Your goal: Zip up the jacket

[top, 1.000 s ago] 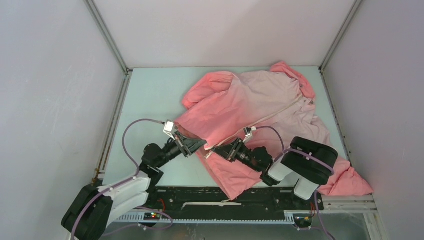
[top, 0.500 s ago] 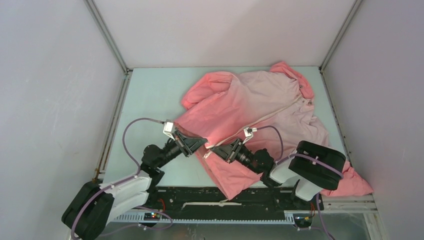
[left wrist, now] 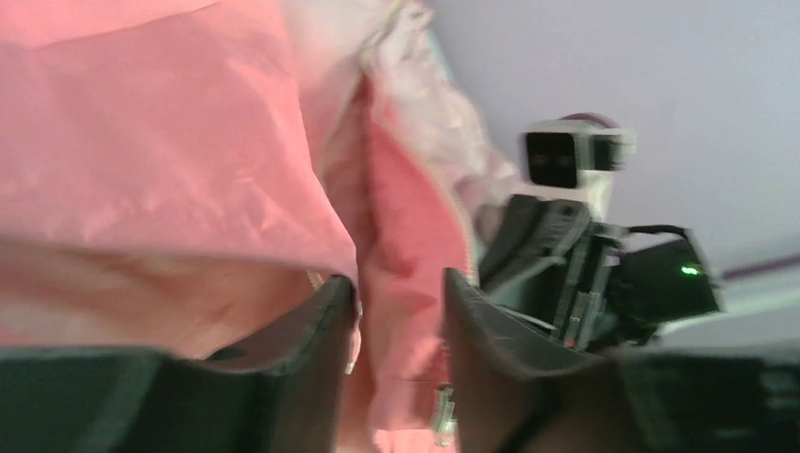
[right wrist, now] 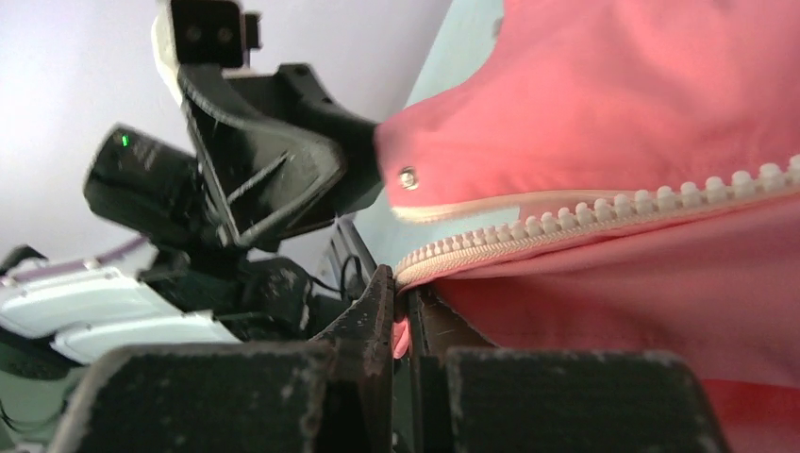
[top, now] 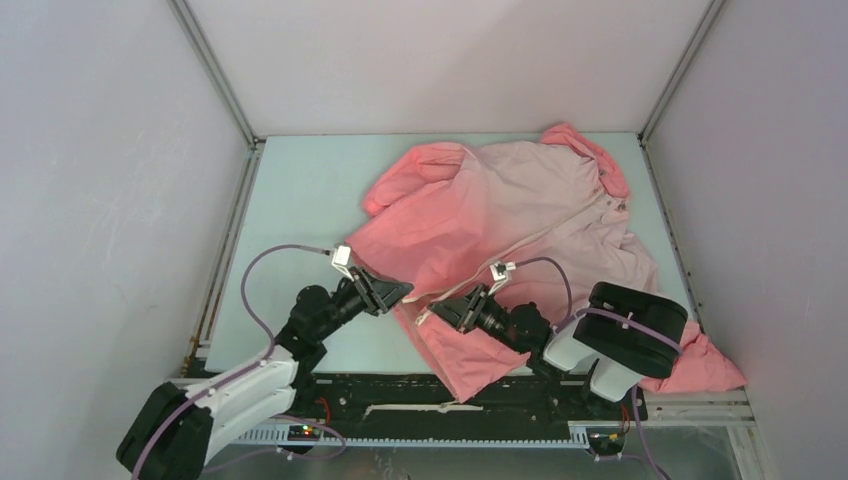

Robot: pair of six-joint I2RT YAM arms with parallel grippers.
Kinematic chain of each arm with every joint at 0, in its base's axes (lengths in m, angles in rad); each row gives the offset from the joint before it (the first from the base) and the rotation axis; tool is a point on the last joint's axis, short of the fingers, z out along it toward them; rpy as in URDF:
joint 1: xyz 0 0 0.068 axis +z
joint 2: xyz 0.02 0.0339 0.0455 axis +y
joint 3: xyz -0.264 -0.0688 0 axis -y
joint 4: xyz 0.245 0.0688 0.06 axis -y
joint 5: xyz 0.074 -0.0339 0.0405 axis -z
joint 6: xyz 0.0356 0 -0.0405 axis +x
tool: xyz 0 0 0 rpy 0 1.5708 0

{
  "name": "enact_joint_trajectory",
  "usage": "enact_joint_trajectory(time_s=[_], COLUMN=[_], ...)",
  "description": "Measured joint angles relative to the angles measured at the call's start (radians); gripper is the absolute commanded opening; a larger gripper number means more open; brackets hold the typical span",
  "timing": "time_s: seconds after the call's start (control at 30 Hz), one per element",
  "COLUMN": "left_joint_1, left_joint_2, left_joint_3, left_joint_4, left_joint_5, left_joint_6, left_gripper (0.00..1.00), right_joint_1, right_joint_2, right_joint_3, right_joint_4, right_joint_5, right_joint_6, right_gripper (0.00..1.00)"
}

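Note:
The jacket (top: 520,200), coral fading to pale pink, lies spread over the right half of the table, its light zipper (top: 560,235) running diagonally. My right gripper (top: 436,313) is shut on the bottom end of one zipper edge; in the right wrist view the toothed tape (right wrist: 585,212) runs into the pinched jaws (right wrist: 404,283). My left gripper (top: 403,290) is at the other front panel's bottom corner. Its fingers stand apart (left wrist: 400,288) with loose pink fabric between them. A small metal zipper piece (left wrist: 441,417) hangs by the right finger.
The pale green table (top: 300,190) is boxed in by white walls on three sides. A black rail (top: 450,390) runs along the near edge. One sleeve (top: 700,360) trails to the near right corner. A metal snap (right wrist: 408,176) sits on the flap.
The right gripper has shifted slightly nearer, carrying the jacket's bottom zipper corner with it. The right arm's elbow has swung right.

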Motion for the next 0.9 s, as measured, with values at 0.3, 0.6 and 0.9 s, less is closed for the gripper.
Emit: enact_joint_trajectory(time_s=[0.3,0.6,0.9], left_joint_1=[0.0,-0.072,-0.155], left_joint_2=[-0.294,-0.345,-0.263], left_joint_3=[0.021,0.023,0.023], left_joint_4=[-0.462,-0.563,-0.509], left_joint_5=[-0.075,0.012,0.066], left_joint_6=[-0.005,0.065,0.082], left_gripper=[0.68,0.55,0.47], right_joint_1=[-0.036,-0.058,-0.064], right_joint_2=[0.008,0.006,-0.003], right_joint_3=[-0.004,0.007,0.012], right_joint_4=[-0.004,-0.004,-0.004], right_joint_5=[-0.181,-0.253,-0.252], right_joint_6=[-0.132,-0.138,-0.104], right_gripper=[0.0,0.0,0.0])
